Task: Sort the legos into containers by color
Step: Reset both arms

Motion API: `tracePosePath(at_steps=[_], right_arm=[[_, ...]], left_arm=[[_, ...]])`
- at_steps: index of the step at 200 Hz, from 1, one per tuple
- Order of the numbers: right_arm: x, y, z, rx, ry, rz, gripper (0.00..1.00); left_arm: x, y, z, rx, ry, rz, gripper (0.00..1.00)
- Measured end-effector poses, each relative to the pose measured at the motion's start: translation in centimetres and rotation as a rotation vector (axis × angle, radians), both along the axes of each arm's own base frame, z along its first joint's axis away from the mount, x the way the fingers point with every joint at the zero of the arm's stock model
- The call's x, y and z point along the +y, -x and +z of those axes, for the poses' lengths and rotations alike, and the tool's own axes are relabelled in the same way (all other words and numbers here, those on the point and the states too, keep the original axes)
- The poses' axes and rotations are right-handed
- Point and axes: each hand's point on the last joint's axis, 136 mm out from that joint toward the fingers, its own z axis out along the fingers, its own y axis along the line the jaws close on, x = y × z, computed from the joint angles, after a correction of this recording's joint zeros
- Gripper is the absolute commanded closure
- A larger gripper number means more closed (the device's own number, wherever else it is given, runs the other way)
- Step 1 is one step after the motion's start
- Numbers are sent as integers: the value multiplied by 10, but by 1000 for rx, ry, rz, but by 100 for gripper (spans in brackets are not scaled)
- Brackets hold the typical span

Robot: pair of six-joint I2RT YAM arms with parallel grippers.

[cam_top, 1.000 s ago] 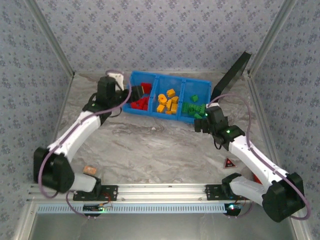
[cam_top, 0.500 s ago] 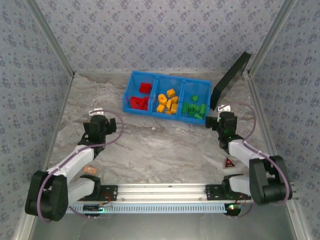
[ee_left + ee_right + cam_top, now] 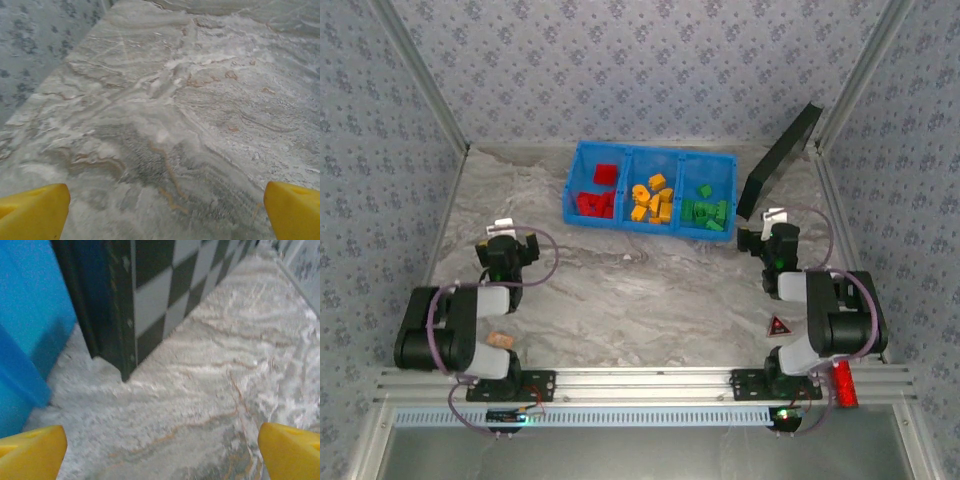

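Left claw (image 3: pixel 503 238) and right claw (image 3: pixel 772 228) gape empty, legos (image 3: pixel 655 200) seemingly inside containers (image 3: pixel 650 150) beyond.

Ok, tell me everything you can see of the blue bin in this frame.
The blue bin is bright plastic, rectangular, split into three side-by-side compartments. It sits flat on the marble-look table near the back wall. Red legos lie in the left compartment, yellow-orange ones in the middle, green ones in the right. A black panel stands by its right end.
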Motion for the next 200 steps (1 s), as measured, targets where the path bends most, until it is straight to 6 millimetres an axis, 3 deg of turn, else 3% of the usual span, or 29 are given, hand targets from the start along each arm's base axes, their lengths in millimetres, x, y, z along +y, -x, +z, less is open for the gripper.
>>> tracePosePath(at_steps=[15, 53, 200], right_arm=[[-2, 1, -1, -4, -14, -2, 0], [3, -3, 6, -35, -30, 17, 0], [4, -4, 7, -43, -32, 23, 0]], left_arm=[[-4, -8, -12, 36, 19, -35, 1], [-2, -19, -2, -1, 55, -68, 1], [-13, -22, -2, -1, 76, -130, 1]])
